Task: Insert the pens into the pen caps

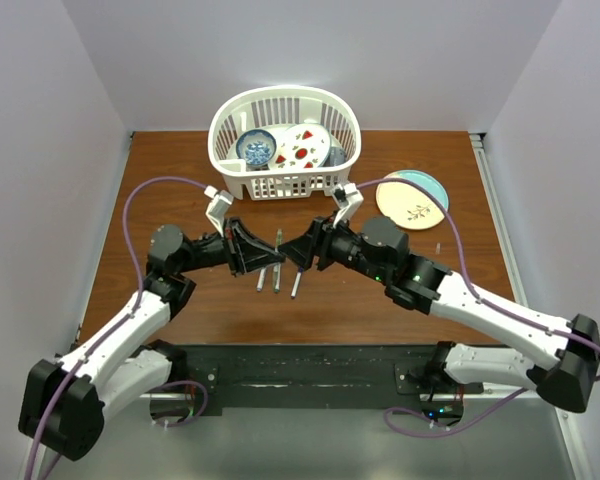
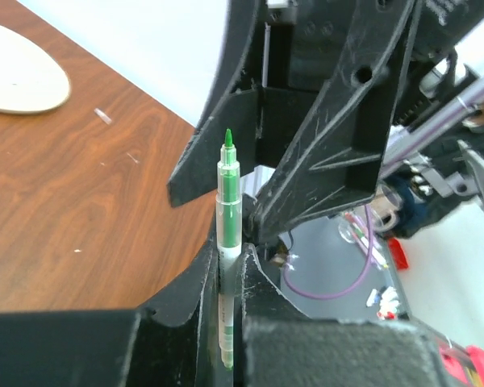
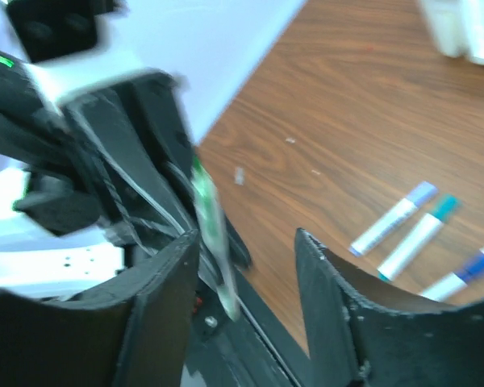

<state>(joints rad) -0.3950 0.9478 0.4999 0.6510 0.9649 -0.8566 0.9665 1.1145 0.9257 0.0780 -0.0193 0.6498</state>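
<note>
You have the green pen [image 2: 228,201] pinched between your left fingers [image 2: 195,294], which are pressed shut on its clear barrel. The bare green felt tip sticks out past the fingertips, with no cap on it. The pen is lifted off the surface [image 1: 180,290], in the middle of the scene where your two arms meet, just near of the basket.

Your right fingers [image 3: 331,274] are spread, with a clear gap between them, and they hold nothing. They face the left ones tip to tip. In the right wrist view the green pen shows as a blurred streak just beside one of the right fingers. You cannot tell from that view whether it touches.

Three pens [image 3: 423,235] lie side by side on the surface, just near of the held pen and below the gap between the arms. They have white barrels and coloured ends: one bluish-purple, one teal, one blue. Neither arm touches them.

Farther out, a white slatted basket [image 1: 230,170] stands at the far middle of the surface. In it are a blue-patterned bowl [image 1: 255,147] and a white plate with red marks [image 1: 302,147]. To the right of the basket a pale plate with a sprig pattern [image 1: 412,198] lies flat on the wood, well apart from the pens.
</note>
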